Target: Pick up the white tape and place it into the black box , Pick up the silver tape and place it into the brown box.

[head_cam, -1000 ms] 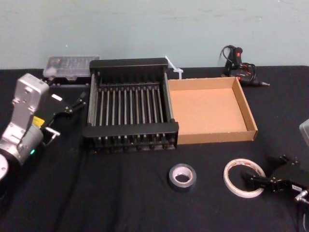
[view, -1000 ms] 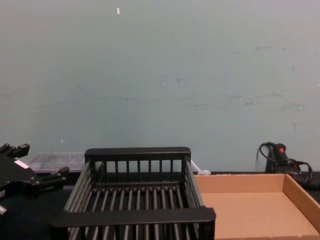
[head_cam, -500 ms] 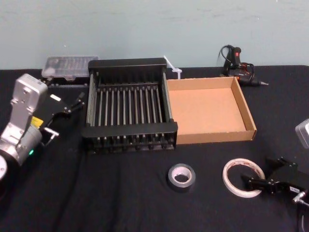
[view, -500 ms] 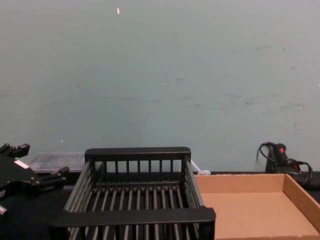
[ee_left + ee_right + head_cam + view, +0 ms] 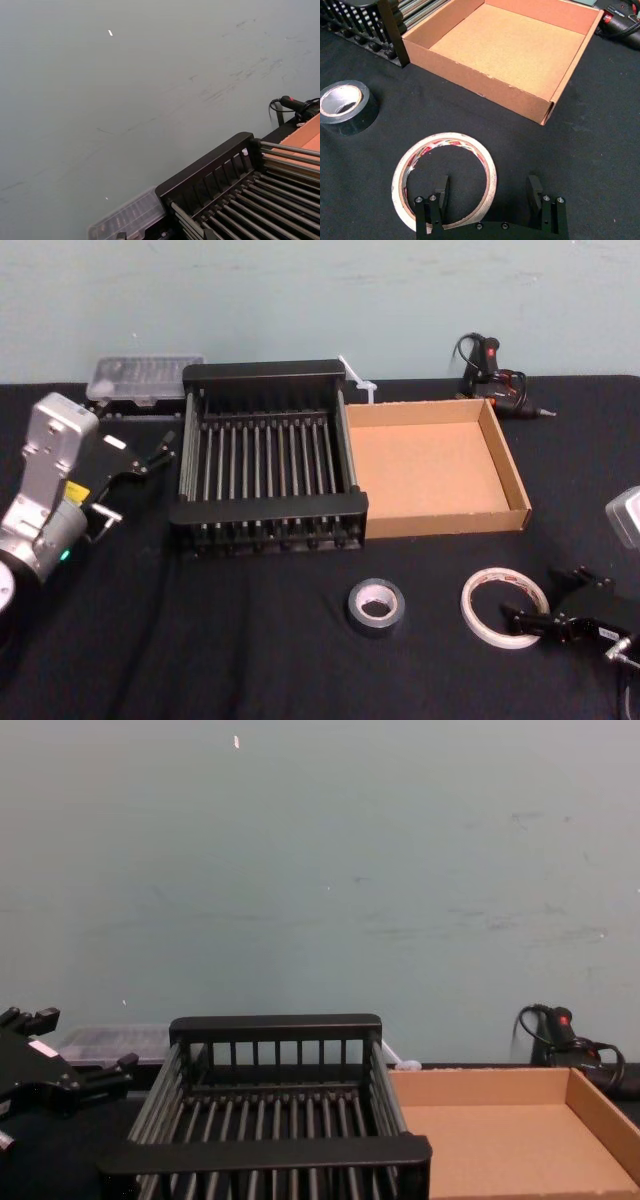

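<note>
Nearest the robot, the right gripper [image 5: 487,192] sat low on the black cloth-covered surface [image 5: 250,640], its jaws spread wide and holding nothing, one finger inside the ring of the flat white tape roll with red print [image 5: 445,181] and the other outside its near rim. This looked like the grasp stage of the first step; the next move would call for closing on that rim and lifting. Just left of that roll lay one dark grey, dull-silver tape roll [image 5: 377,606]. Beyond the white roll stood one shallow tan cardboard tray [image 5: 435,468], and left of it, touching, one black slatted basket [image 5: 265,465]. The left gripper [image 5: 150,455] hung parked beside the basket, wide open and empty.
</note>
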Robot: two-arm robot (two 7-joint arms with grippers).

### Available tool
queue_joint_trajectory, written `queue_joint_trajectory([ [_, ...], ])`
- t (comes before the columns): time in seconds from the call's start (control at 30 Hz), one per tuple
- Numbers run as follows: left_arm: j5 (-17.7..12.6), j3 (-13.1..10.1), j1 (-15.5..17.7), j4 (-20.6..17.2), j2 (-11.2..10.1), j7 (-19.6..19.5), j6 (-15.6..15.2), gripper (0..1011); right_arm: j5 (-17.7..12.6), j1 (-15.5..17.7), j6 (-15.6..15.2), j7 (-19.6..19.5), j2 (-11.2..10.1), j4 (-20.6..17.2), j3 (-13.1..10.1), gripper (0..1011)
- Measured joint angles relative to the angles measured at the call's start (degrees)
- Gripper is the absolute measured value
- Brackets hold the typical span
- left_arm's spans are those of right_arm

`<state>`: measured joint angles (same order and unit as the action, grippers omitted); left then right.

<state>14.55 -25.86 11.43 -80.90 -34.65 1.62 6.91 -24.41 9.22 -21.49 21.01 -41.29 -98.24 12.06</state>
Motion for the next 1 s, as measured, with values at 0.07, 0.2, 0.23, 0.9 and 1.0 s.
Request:
queue_joint_trajectory([
  [0.07, 0.0, 0.0, 0.0, 0.0, 0.0, 0.0, 0.0, 1001, 0.0, 0.0, -0.01, 0.0, 0.0, 0.0, 0.0, 1002],
  [0.2, 0.0, 0.0, 0.0, 0.0, 0.0, 0.0, 0.0, 1001, -0.01, 0.04, -0.03, -0.02, 0.01, -0.02, -0.04, 1002],
  [0.23, 0.0, 0.0, 0.0, 0.0, 0.0, 0.0, 0.0, 1001, -0.02, 0.06, -0.03, -0.03, 0.01, -0.03, -0.05, 1002],
  [0.9, 0.0, 0.0, 0.0, 0.0, 0.0, 0.0, 0.0, 1001, -0.2, 0.17, -0.02, -0.18, 0.04, -0.15, -0.22, 593],
  [1.0, 0.0, 0.0, 0.0, 0.0, 0.0, 0.0, 0.0, 1001, -0.2, 0.19, -0.02, -0.2, 0.04, -0.15, -0.24, 484],
])
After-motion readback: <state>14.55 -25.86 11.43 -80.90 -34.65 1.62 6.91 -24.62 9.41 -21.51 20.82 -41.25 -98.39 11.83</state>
